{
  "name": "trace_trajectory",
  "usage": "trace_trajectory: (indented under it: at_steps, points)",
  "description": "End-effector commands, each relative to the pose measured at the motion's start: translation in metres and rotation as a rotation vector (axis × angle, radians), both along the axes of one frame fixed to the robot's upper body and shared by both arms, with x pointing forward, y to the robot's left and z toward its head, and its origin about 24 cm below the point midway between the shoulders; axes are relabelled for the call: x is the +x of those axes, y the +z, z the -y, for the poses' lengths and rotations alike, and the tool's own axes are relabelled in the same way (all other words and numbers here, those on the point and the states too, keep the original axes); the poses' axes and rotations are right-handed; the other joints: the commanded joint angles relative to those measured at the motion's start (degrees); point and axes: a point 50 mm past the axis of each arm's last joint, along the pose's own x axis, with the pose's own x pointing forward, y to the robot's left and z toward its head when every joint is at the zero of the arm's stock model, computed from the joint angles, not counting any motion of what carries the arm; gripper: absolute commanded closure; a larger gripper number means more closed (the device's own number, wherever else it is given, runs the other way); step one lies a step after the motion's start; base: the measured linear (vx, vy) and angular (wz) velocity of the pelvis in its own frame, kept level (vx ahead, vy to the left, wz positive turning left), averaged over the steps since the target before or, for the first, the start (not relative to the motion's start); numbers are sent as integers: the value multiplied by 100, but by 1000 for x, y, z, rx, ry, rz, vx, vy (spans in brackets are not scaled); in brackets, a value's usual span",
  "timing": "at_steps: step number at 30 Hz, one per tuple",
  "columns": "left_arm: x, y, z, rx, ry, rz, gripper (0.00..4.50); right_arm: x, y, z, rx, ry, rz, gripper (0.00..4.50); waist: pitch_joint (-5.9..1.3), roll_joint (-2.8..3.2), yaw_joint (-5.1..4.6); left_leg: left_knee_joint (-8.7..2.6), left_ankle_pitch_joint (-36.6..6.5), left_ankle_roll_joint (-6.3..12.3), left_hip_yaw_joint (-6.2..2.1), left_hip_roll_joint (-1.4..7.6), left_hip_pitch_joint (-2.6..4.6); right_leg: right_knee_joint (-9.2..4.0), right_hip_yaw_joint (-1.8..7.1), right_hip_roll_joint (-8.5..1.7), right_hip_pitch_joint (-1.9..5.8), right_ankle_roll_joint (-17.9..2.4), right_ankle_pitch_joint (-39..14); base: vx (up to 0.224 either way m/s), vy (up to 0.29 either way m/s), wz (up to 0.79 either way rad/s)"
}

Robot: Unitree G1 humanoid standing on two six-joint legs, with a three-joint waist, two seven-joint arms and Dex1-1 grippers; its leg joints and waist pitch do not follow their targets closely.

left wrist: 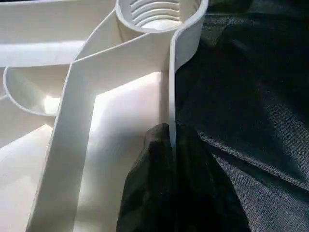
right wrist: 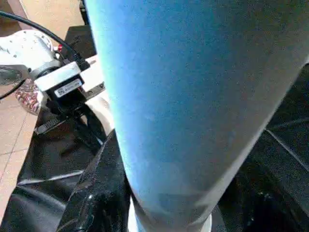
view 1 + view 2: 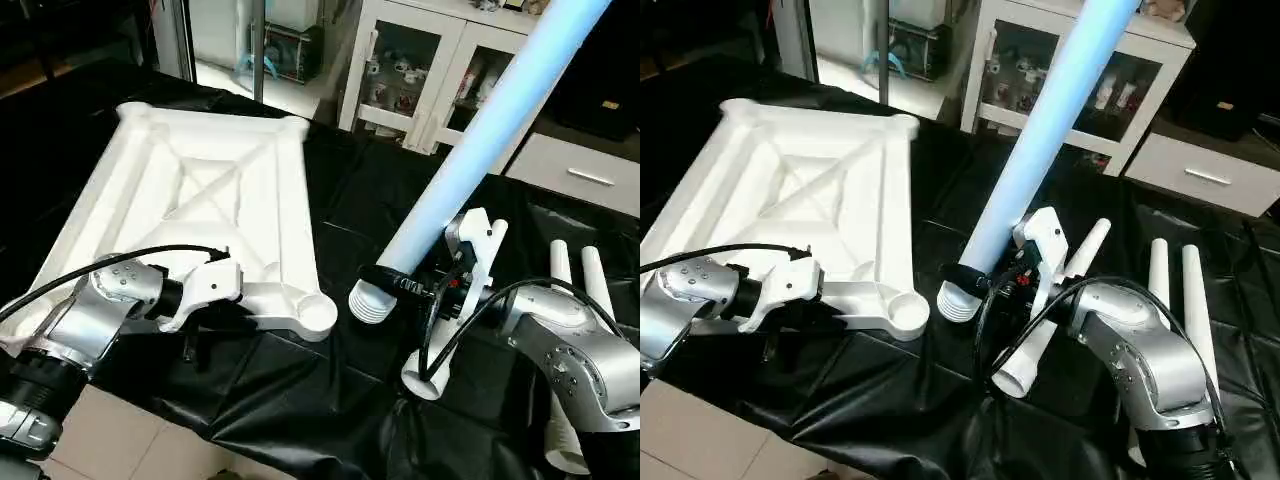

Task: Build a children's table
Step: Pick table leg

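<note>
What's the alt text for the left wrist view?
The left gripper is shut on the thin upright rim of the white table top, which lies underside up, its black fingers pinching the wall from both sides. Beyond them along the rim sits a round threaded corner socket, with black cloth beside the top.

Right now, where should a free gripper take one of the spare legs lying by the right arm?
Probably mid-shaft on the nearest spare leg, coming from above. It lies flat on the black sheet, the tube is round and tapered, and the right gripper crowds its wide open end.
</note>
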Motion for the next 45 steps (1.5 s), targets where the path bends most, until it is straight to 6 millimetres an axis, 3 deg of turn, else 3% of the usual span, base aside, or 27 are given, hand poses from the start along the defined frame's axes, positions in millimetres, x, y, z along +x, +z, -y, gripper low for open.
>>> trace_trajectory:
  at_steps: [1,7,14,19,20,23,25,26,30,31,36,38,45]
  points:
    - [-7,-18,7,59,-26,-52,449,5,8,-4,12,-1,37,266,-264,92,21,-510,-1040,-254,-206,500,164,-438,296,-615,80,-1212,-378,0,0,0]
    - [-7,-19,22,12,-59,-19,449,10,7,-18,6,23,12,266,-279,137,29,-509,-1001,-342,-189,503,201,-410,287,-588,67,-1241,-63,0,0,0]
    - [-9,-19,45,-77,-113,4,450,16,-7,-26,-94,25,-57,266,-280,112,64,-497,-1014,-359,-156,501,184,-421,300,-604,84,-1201,-206,0,0,0]
    - [-10,-18,48,-76,-130,3,450,17,-11,-33,-123,40,-80,266,-282,118,69,-501,-876,-323,-154,504,183,-409,290,-594,71,-1139,-166,0,0,0]
    - [-11,-18,48,-77,-136,6,450,19,-14,-35,-128,28,-96,266,-284,84,68,-500,-879,-316,-149,504,182,-414,291,-594,76,-1139,-177,0,0,0]
    - [-12,-18,49,-77,-143,9,450,21,-19,-38,-133,17,-112,266,-286,100,83,-494,-858,-315,-148,505,176,-411,295,-608,73,-1140,-220,0,0,0]
    - [-12,-18,50,-77,-145,9,450,21,-22,-40,-137,13,-117,266,-285,91,96,-495,-800,-301,-144,506,180,-406,292,-603,70,-1119,-159,0,0,0]
    - [-13,-18,50,-77,-146,9,450,22,-23,-41,-137,12,-120,266,-287,41,91,-494,-781,-294,-136,502,180,-408,286,-598,68,-1110,-160,0,0,0]
    - [-15,-18,52,-78,-151,8,450,24,-26,-46,-129,1,-132,266,-279,55,94,-497,-813,-281,-139,501,174,-416,292,-613,64,-1090,-293,0,0,0]
    - [-16,-18,52,-79,-153,6,450,25,-27,-46,-130,-2,-131,266,-275,28,88,-504,-853,-302,-138,509,179,-426,290,-610,57,-1059,-375,0,0,0]
    - [-19,-17,52,-78,-158,1,450,29,-31,-50,-132,-1,-147,266,-277,30,63,-510,-879,-323,-146,507,177,-423,285,-609,49,-1047,-442,0,0,0]
    - [-21,-17,51,-75,-156,-1,450,29,-34,-51,-127,15,-170,266,-277,-1,48,-507,-851,-299,-143,501,170,-426,287,-608,52,-1046,-417,0,0,0]
    - [-23,-17,48,-72,-145,-1,450,28,-39,-45,-95,-10,-201,266,-275,-19,37,-511,-891,-295,-148,503,166,-436,291,-614,53,-1024,-471,0,0,0]
